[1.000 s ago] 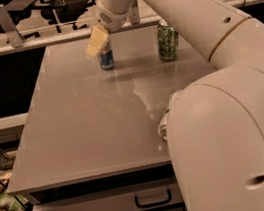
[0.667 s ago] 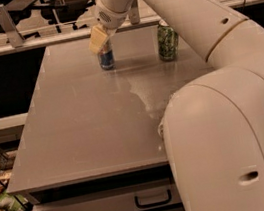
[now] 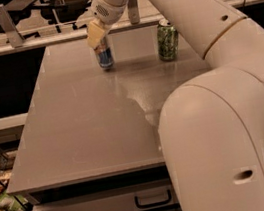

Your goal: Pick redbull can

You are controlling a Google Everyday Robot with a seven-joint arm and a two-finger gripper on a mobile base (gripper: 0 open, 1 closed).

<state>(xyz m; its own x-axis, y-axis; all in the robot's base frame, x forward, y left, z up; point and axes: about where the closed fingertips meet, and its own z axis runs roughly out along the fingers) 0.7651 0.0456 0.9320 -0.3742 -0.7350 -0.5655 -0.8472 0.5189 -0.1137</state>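
The redbull can (image 3: 106, 57) is slim, silver and blue, and stands upright at the far middle of the grey table (image 3: 89, 120). My gripper (image 3: 95, 33) is at the can's top, and its pale yellow tip covers the can's upper left part. The can's base appears to rest on the table. The white arm reaches in from the right foreground and arcs over the table to the can.
A wider green can (image 3: 167, 40) stands upright on the table to the right of the redbull can. The arm's large white body (image 3: 220, 147) blocks the table's right front. Office chairs (image 3: 19, 10) stand behind the far edge. A drawer handle (image 3: 151, 199) is below the front edge.
My gripper has shifted slightly up and left at the top of the redbull can. Both cans stay about where they were.
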